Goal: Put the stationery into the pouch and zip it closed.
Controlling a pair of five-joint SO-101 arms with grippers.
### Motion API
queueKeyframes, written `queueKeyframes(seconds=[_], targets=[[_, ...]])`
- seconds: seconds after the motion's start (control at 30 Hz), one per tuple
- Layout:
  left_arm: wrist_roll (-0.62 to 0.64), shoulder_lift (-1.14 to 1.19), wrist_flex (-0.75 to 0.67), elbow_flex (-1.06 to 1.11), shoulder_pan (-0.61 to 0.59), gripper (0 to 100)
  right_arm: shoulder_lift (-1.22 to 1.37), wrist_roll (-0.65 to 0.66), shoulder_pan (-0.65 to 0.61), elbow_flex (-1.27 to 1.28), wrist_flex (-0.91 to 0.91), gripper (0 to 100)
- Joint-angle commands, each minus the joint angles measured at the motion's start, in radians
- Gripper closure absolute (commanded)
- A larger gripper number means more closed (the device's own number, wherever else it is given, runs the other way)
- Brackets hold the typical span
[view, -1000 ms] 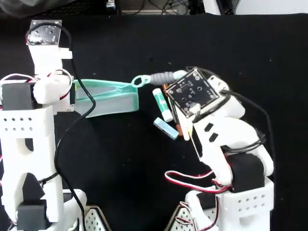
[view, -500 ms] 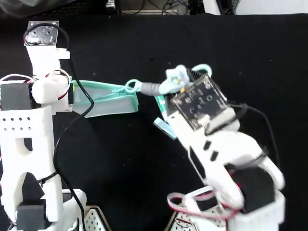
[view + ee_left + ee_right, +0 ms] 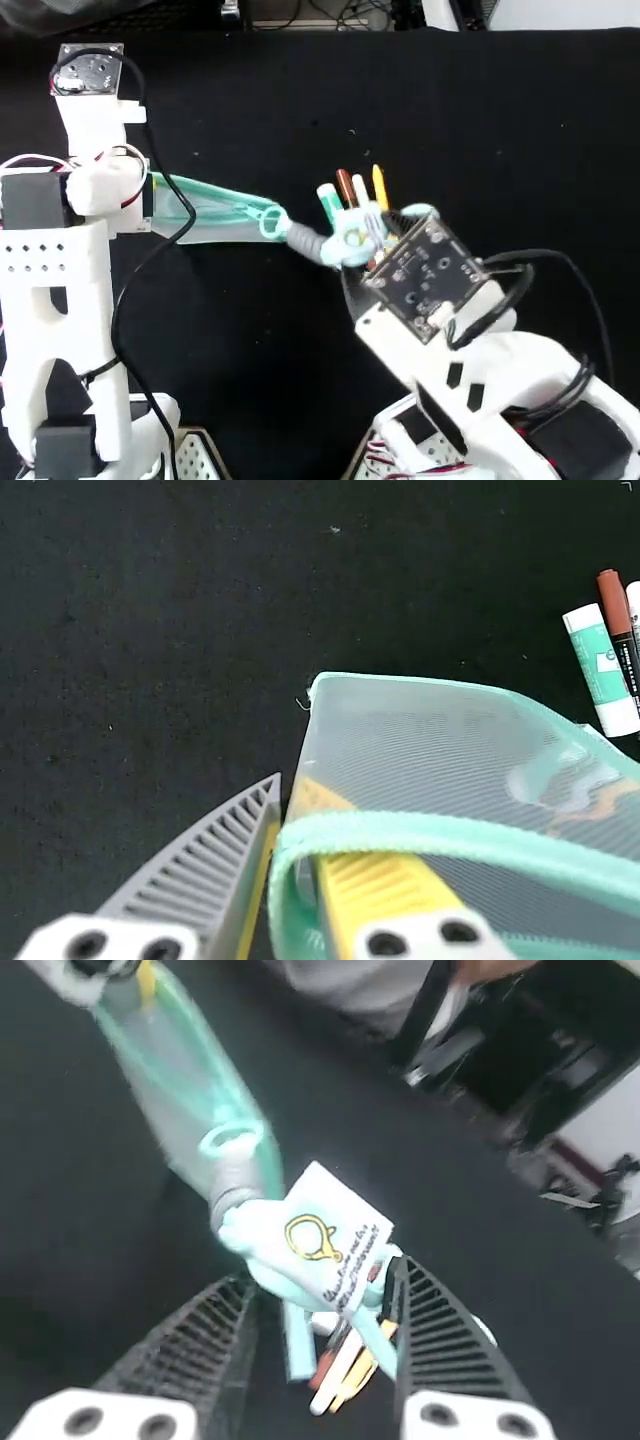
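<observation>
Now, two claws are working here. The left claw (image 3: 288,815) is pinching shut on one end of the one pouch (image 3: 215,208), and the pouch's green edge is sitting between its jaws. The right claw (image 3: 322,1282) is part open, with the one tag (image 3: 322,1242) loose between its jaws. One gray strap (image 3: 304,240) is joining that tag to the one ring (image 3: 272,221) on the zipper. Only the left claw is holding the pouch.

Four long things are lying on the black table (image 3: 500,130) just past the right claw. They are one green and white stick (image 3: 328,200), one brown pen (image 3: 346,186), one white pen (image 3: 360,190) and one yellow pen (image 3: 379,184). They are lying side by side, outside the pouch.

Half a second ago the tag was sitting farther from the right arm's base. Now the right claw is pulling back toward its own base. The tag, strap and ring are coming along with it. That arm was covering most of the pens then, and now they are showing past the claw. The left claw is staying where it was.

The right wrist view is adding something to the high view. One blue piece (image 3: 296,1345) is lying under the right claw, beside the pens. The left wrist view is showing the pouch's see-through mesh up close. Well apart from the left claw, it is also showing the stick, the brown pen and a bit of the white pen.
</observation>
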Motion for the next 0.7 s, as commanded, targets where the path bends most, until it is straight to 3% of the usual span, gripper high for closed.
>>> queueKeyframes(seconds=[0.0,0.17,0.4,0.5,0.67], targets=[[0.009,-0.014,-0.02,-0.008,-0.002,97,-0.005,-0.003,-0.091,-0.005,0.071,80.0],[0.041,-0.015,-0.032,0.001,-0.005,97,-0.061,0.005,-0.16,0.246,0.014,65.5],[0.043,-0.015,-0.031,-0.007,-0.002,97,-0.189,0.107,-0.138,0.648,-0.204,64.6],[0.043,-0.015,-0.031,-0.007,-0.002,97,-0.248,0.109,-0.026,0.797,-0.304,64.5],[0.043,-0.015,-0.009,0.001,-0.002,97,-0.308,0.109,0.276,1.052,-0.595,64.9]])
